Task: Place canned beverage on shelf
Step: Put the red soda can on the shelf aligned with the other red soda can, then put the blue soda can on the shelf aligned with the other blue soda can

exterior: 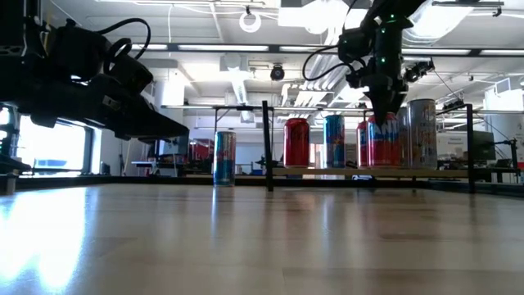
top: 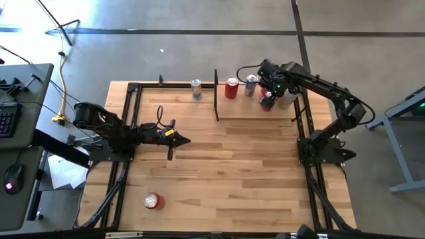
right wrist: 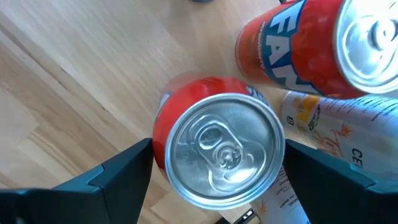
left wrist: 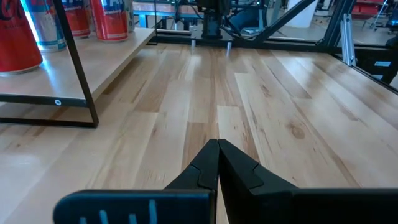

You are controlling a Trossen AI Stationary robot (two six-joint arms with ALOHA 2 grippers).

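Observation:
The shelf (top: 259, 114) is a pale wood panel between black bars at the table's far right. My right gripper (top: 267, 99) reaches down over it, shut on a red can (right wrist: 221, 149) that stands among other cans; in the low view the red can (exterior: 383, 146) has its base level with the panel. My left gripper (top: 178, 139) is shut and empty, low over the table left of the shelf; it also shows in the left wrist view (left wrist: 217, 152). My right gripper pinches the red can's upper side wall (right wrist: 159, 134), just under the rim, between its two fingers (right wrist: 118, 174), one on each side. The fingers come from above, pointing down. The can is upright, its base at the shelf panel.
On the shelf stand a red can (top: 231, 87), a blue-silver can (top: 251, 83), an orange can (right wrist: 298, 43) and a white can (right wrist: 336, 124) close beside the held one. A blue can (top: 196, 88) stands left of the shelf. A red can (top: 153, 200) stands at the near left.

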